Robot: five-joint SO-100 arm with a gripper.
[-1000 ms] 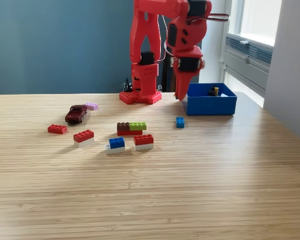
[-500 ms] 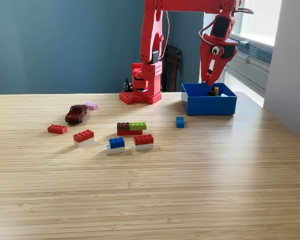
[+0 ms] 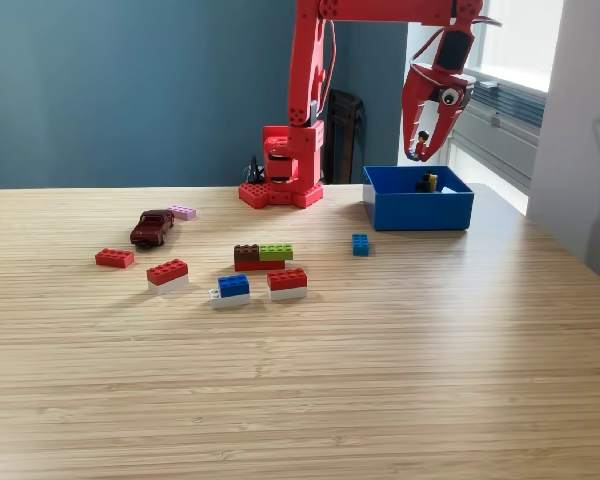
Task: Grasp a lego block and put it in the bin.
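My red gripper [image 3: 423,150] hangs over the back of the blue bin [image 3: 420,210] at the exterior view's right, its jaws nearly closed. A tiny red-and-dark piece [image 3: 420,144] shows between the fingertips, above the bin; the fingers hold it. Dark and yellow pieces [image 3: 427,182] lie inside the bin. On the table to the bin's left are a small blue block [image 3: 360,244], a brown-green-red stack [image 3: 262,257], a red-on-white block [image 3: 288,283] and a blue-on-white block [image 3: 231,289].
Further left lie another red-on-white block [image 3: 168,273], a flat red block [image 3: 114,258], a pink piece [image 3: 183,212] and a dark red toy car [image 3: 152,227]. The arm's base [image 3: 281,170] stands at the table's back. A white wall borders the right side.
The gripper swung from the bin's left to above it, then rose a little. The blocks on the table did not move.
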